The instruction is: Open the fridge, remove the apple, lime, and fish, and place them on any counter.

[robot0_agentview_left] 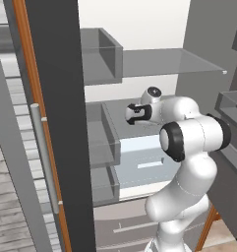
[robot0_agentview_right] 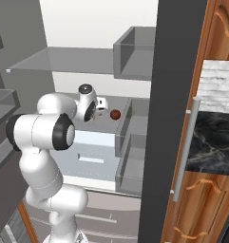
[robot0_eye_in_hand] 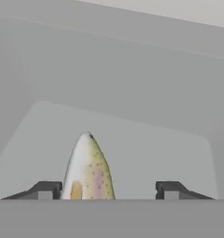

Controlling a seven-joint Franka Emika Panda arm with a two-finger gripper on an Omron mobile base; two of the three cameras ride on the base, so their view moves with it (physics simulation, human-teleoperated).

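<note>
Fish (robot0_eye_in_hand: 88,168) right between the finger tips (robot0_eye_in_hand: 44,189), nearer the left one, lying on the grey fridge shelf (robot0_eye_in_hand: 132,148), and the gripper (robot0_eye_in_hand: 104,190) has its jaws apart, not touching it on the right. Fridge (robot0_agentview_left: 139,64) doors stand wide open. Apple (robot0_agentview_right: 115,114) sits on that same shelf near a grey door bin (robot0_agentview_right: 128,118).

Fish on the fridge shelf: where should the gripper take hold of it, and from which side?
Grip the fish across its narrow body, coming straight along the hand's present line. In the hand view it lies lengthwise between the fingertips, tapering away, nearer one fingertip, so the gripper should probably centre first, then pinch its flanks above the shelf.
</note>
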